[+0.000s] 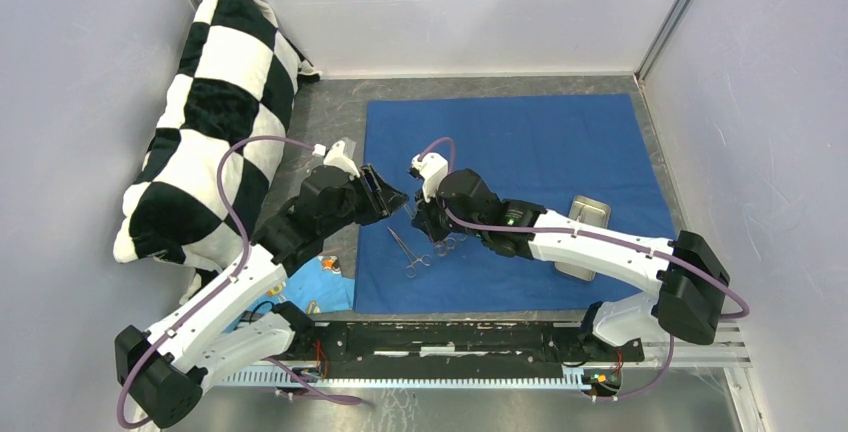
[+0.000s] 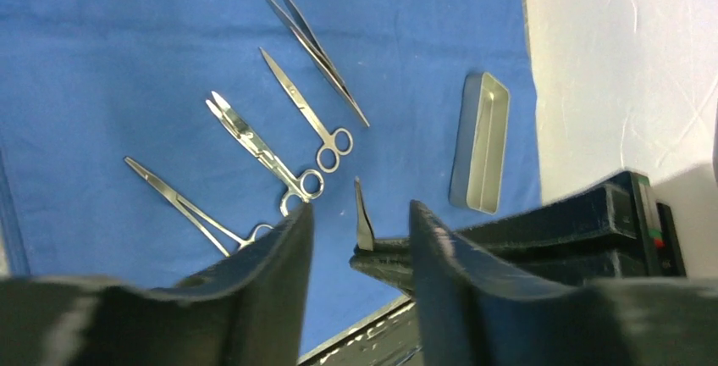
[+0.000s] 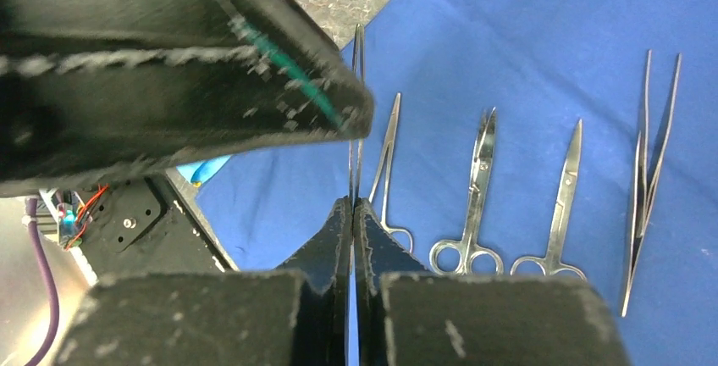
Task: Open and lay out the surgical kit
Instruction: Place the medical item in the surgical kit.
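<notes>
The dark blue cloth point(image 1: 520, 152) lies spread flat across the middle of the table point(image 1: 338, 112). The steel tray point(image 1: 592, 212) sits on its right part, partly crossed by the right arm. In the overhead view the two grippers meet over the cloth's left edge, a little left of frame centre, with the left gripper point(image 1: 392, 196) just to the left of the right gripper point(image 1: 420, 214). The right gripper point(image 3: 351, 209) is clamped on a thin pair of held tweezers point(image 3: 356, 86). Its fingers are pressed together with only the metal between them, and the tweezers stick up from the fingertips toward the top of its wrist view. The left gripper point(image 2: 360, 213) has its jaws spread apart. The pointed tip of the held tweezers stands in the gap between them, touching neither finger as far as can be seen. Four more instruments lie side by side on the cloth, just below the grippers in the overhead frame and partly hidden there by the right arm: a slim clamp point(image 3: 385, 158), short-bladed scissors point(image 3: 476, 184), plain scissors point(image 3: 560, 201) and long tweezers point(image 3: 648, 163). The ring handles point toward the lower edge of the right wrist view. A checkered pillow point(image 1: 215, 102) leans at the upper left, and a light blue scrap point(image 1: 322, 287) lies off the cloth's lower left corner.
</notes>
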Motion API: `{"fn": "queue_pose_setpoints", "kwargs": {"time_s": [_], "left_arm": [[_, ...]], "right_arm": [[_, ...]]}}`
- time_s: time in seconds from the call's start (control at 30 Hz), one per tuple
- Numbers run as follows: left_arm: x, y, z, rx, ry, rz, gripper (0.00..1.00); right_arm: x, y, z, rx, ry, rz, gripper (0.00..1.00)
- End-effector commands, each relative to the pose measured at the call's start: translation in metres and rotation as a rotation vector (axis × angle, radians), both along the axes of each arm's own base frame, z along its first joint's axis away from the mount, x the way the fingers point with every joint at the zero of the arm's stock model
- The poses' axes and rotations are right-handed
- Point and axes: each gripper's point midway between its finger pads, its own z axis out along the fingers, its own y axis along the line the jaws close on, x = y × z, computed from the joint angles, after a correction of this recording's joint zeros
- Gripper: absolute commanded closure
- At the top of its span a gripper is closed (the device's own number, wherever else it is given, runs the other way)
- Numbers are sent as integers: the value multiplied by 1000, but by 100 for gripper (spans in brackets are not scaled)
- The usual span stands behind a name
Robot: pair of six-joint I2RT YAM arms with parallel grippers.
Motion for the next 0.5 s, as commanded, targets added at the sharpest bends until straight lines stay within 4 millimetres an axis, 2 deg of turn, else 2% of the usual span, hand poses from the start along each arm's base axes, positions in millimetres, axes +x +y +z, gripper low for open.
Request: {"fn": "queue_pose_setpoints", "kwargs": {"time_s": [0.0,0.07,0.17,0.33,0.4,0.47], "left_arm": [[5,9,47,23,-176,-15,36],[6,17,63,61,-251,-6,26],[10,35,87,128,-348,35,18],[19,59,133,245,-505,101,15],[24,65,145,289,-551,122,14],[29,71,150,331,-585,142,13]], "right_arm": [[12,-5,24,66,-64,-26,100],[18,-19,20,69,-67,-22,100],[28,-42,5,68,-46,31,100],[59,-94,-33,-17,111,38,98],[70,-113,-47,-109,143,8,97],[85,-140,-64,-281,150,-79,97]]}}
